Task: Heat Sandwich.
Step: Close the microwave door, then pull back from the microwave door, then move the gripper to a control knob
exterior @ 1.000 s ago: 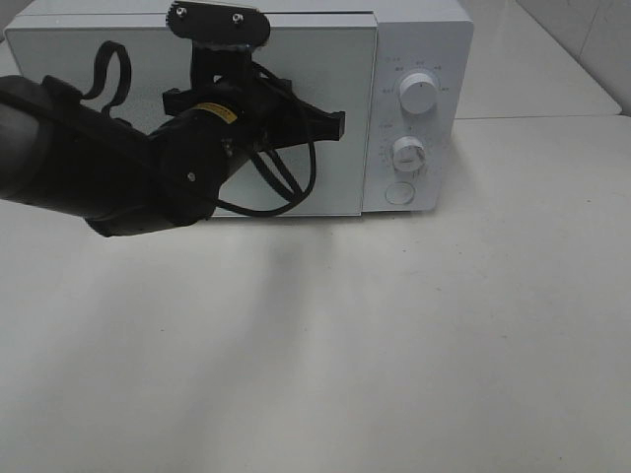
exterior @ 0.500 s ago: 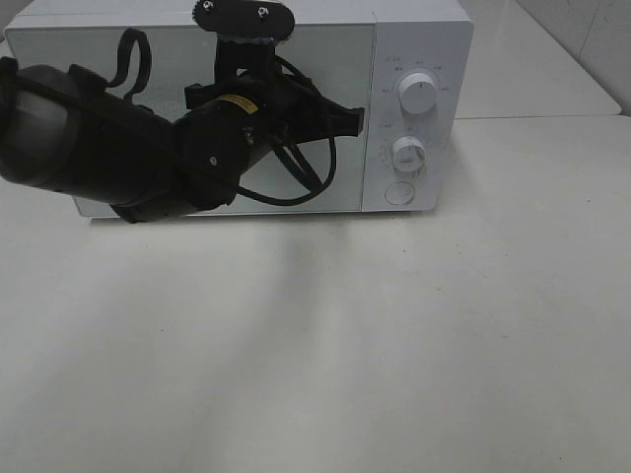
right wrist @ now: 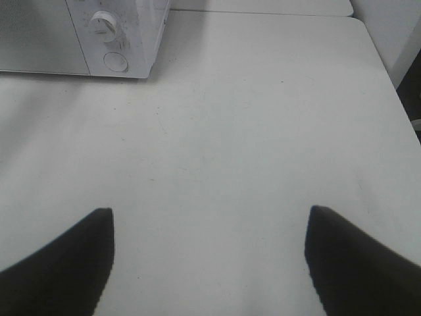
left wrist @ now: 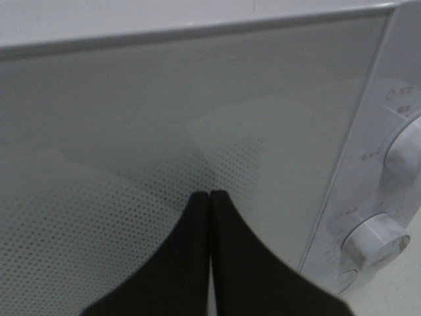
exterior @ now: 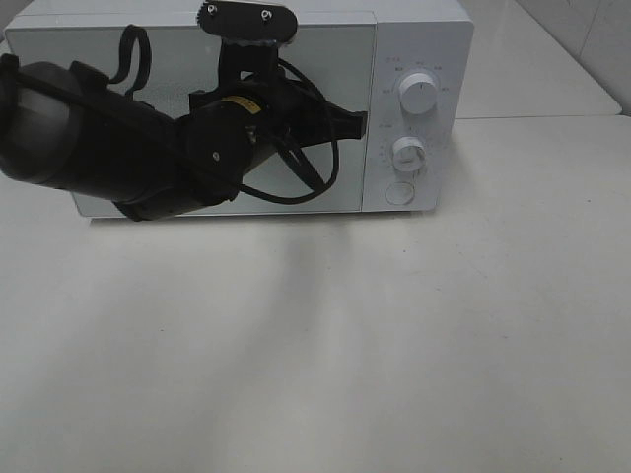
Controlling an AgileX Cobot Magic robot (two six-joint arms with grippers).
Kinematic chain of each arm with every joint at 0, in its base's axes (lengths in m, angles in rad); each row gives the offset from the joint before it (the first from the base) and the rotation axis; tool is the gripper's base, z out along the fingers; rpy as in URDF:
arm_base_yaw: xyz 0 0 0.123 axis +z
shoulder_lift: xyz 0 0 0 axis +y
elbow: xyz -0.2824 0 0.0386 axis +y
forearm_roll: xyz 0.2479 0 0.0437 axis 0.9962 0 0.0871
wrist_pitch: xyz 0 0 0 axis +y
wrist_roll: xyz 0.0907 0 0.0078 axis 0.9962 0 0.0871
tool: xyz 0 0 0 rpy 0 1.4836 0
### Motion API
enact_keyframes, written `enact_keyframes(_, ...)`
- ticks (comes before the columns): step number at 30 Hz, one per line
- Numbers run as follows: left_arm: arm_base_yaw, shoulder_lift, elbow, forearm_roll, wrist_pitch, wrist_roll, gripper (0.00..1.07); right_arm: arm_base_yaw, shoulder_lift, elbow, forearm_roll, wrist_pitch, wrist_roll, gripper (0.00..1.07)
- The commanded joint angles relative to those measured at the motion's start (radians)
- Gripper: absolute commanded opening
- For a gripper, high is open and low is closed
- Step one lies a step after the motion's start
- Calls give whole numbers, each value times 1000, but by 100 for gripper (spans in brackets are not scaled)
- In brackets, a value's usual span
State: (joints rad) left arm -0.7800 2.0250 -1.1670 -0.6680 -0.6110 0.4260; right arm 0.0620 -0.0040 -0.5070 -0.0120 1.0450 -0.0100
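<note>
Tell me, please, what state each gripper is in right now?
Left gripper: shut, holding nothing, facing the white microwave's closed door.
Right gripper: open, holding nothing, above the white tabletop.

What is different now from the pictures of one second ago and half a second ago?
The left claw, shut and empty, moved right across the microwave door, toward the control panel. Nothing was gripped or released. The door stayed closed and both knobs look unchanged.

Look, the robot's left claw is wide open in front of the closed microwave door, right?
Not quite. The left gripper is shut, not wide open: the left wrist view shows its two fingers pressed together. It does sit in front of the closed microwave door.
</note>
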Motion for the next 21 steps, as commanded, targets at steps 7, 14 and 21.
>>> enact_keyframes(7, -90, -32, -12, -147, 17, 169, 0, -6, -27, 1, -5, -10, 2, 76)
enact_keyframes(14, -104, -97, -12, -360, 173, 358, 0, -6, -27, 1, -5, -10, 2, 76)
enact_keyframes(21, -104, -150, -12, -511, 369, 570, 0, -6, -27, 1, -5, -10, 2, 76)
